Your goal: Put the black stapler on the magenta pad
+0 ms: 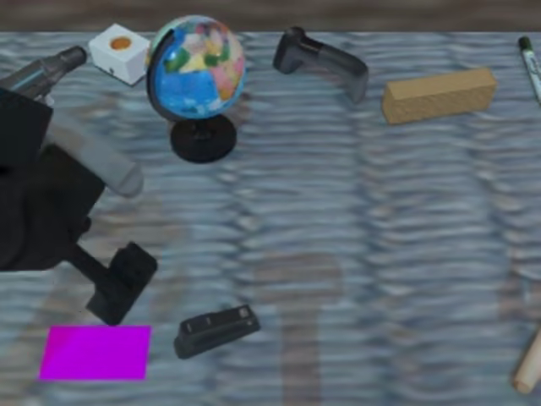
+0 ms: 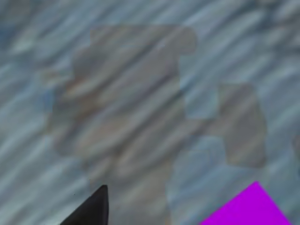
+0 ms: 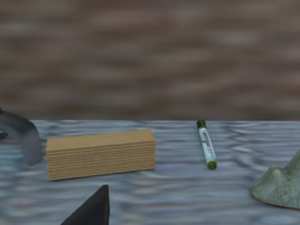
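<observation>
The black stapler (image 1: 216,331) lies flat near the table's front edge, just right of the magenta pad (image 1: 95,352) and apart from it. My left gripper (image 1: 124,284) hovers over the pad's back right corner, left of the stapler and behind it, open and empty. In the left wrist view one dark fingertip (image 2: 93,208) and a corner of the magenta pad (image 2: 253,208) show over bare table. The right arm is outside the top view. Its gripper (image 3: 133,219) is parked and open, with one fingertip (image 3: 93,208) showing.
Along the back stand a grey drill (image 1: 42,72), a white box (image 1: 121,51), a globe (image 1: 196,72), a dark scanner (image 1: 321,59), a wooden block (image 1: 438,93) and a marker (image 1: 531,68). A wooden handle (image 1: 528,364) lies at front right.
</observation>
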Tool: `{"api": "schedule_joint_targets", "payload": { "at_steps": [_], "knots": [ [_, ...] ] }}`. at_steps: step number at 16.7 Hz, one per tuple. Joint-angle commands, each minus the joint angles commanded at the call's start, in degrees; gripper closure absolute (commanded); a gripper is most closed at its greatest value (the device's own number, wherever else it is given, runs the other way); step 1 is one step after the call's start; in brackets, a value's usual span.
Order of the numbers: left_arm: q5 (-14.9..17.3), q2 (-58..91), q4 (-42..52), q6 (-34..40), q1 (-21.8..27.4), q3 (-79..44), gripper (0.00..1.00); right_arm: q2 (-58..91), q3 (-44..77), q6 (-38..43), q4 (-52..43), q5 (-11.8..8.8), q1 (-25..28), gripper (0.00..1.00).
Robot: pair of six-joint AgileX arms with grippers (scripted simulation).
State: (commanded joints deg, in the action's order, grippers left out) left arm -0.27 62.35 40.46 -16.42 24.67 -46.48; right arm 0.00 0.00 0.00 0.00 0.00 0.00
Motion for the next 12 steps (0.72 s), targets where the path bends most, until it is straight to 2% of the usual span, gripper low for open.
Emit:
{"api": "schedule_joint_targets", "payload": {
  "at_steps": [7,12],
  "knots": [
    [-0.03,29.91,19.71,-8.06,12.16,-22.98,0.00,0.00,0.00,0.00,0.00,0.00,0.00,0.00],
    [-0.10,38.35,25.15,-10.43,15.73,-30.05,0.00,0.00,0.00,0.00,0.00,0.00,0.00,0.00]
  ]
}}
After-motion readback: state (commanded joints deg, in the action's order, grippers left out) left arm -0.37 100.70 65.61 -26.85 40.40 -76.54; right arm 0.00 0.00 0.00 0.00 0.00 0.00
